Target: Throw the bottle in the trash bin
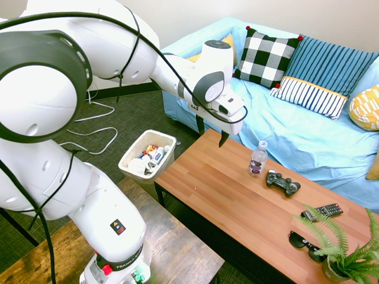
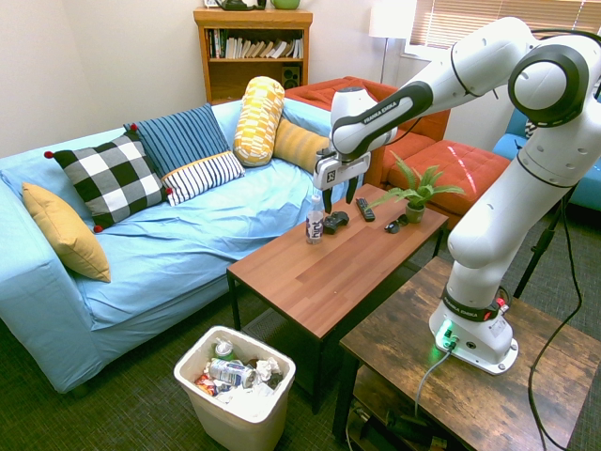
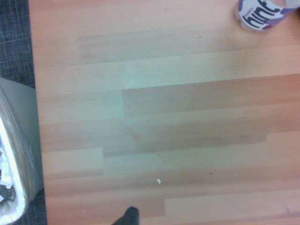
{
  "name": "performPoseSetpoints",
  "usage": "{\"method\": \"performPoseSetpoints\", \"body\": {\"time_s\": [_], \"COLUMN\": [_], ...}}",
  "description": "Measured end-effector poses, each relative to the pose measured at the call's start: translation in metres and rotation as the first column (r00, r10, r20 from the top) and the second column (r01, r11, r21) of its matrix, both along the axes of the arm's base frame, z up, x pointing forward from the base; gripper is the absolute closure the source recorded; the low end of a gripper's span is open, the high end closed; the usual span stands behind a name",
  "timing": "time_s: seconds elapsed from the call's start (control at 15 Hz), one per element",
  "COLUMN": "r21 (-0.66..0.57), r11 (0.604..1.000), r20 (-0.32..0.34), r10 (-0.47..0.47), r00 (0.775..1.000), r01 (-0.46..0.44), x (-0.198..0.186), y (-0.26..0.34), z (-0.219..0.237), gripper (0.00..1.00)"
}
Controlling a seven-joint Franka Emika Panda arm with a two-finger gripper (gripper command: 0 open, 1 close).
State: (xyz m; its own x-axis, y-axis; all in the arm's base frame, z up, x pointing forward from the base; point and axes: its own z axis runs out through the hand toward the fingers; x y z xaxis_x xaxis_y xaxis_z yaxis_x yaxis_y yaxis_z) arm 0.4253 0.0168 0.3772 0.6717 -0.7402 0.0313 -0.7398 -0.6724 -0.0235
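Bottle (image 3: 262, 14) label reads "hint"; arm (image 2: 394, 105) marked "FRANKA EMIKA".

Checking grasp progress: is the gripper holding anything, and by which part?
Nothing is held. The gripper hangs open above the table; the bottle stands untouched.

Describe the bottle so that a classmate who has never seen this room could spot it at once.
Find the wooden coffee table in front of the blue sofa. The bottle stands upright near the table's sofa-side edge, beside a black game controller. It is the only clear, upright thing there, with a white cap and dark purple label.
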Motion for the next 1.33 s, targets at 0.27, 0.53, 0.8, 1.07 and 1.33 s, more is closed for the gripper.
{"method": "performPoseSetpoints", "body": {"time_s": [0.27, 0.53, 0.8, 1.07, 1.33], "r21": [0.0, -0.015, -0.016, -0.027, -0.031], "r11": [1.0, 0.994, 0.98, 0.967, 0.957], "r20": [0.01, 0.004, -0.019, -0.036, -0.063], "r10": [-0.017, -0.112, -0.201, -0.253, -0.291], "r00": [1.0, 0.994, 0.979, 0.967, 0.955], "r01": [0.017, 0.112, 0.2, 0.252, 0.29], "x": [0.008, 0.048, 0.11, 0.162, 0.195], "y": [-0.005, -0.045, -0.079, -0.092, -0.093], "z": [0.0, -0.007, -0.034, -0.061, -0.094], "gripper": [0.0, 0.0, 0.0, 0.0, 0.0]}}
